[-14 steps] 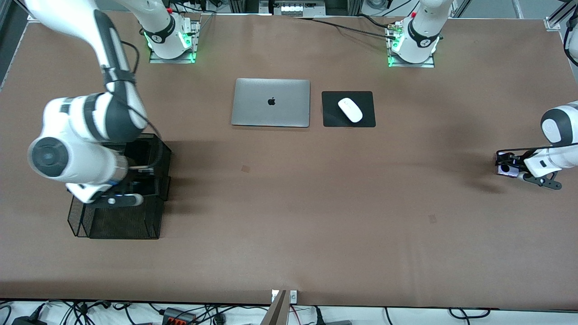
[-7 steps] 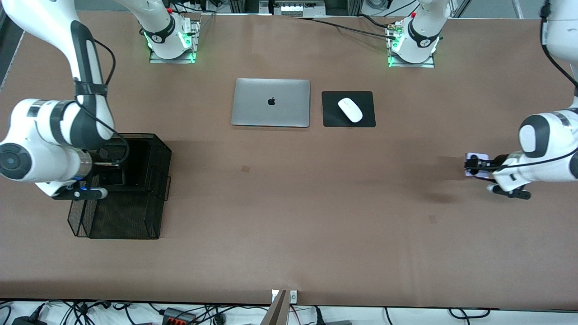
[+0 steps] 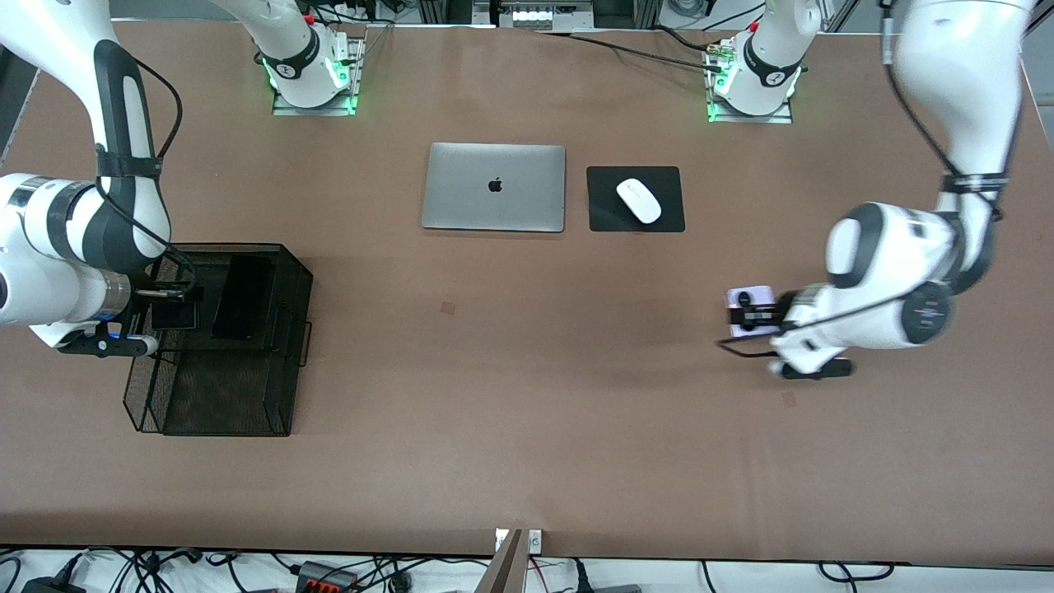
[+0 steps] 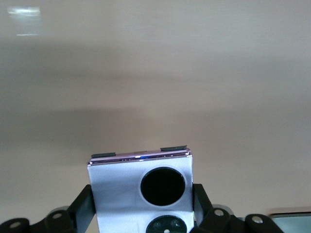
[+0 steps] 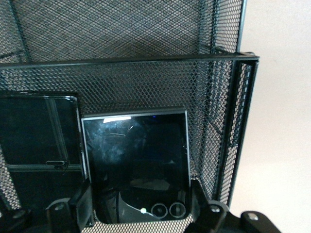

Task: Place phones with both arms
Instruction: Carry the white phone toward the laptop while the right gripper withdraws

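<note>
Right claw (image 3: 169,317) clamped the black folded phone (image 5: 137,162) inside the black mesh basket (image 3: 222,403) at the right arm's end of the worktop (image 3: 527,412), beside the slim black phone (image 3: 241,296). Left claw (image 3: 745,317) gripped the lilac-white phone (image 4: 141,191) above bare worktop toward the left arm's end.

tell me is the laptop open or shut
Shut. The silver laptop lies flat on the table beside the mouse pad, lid down with its logo facing up; no screen or keyboard shows.
</note>
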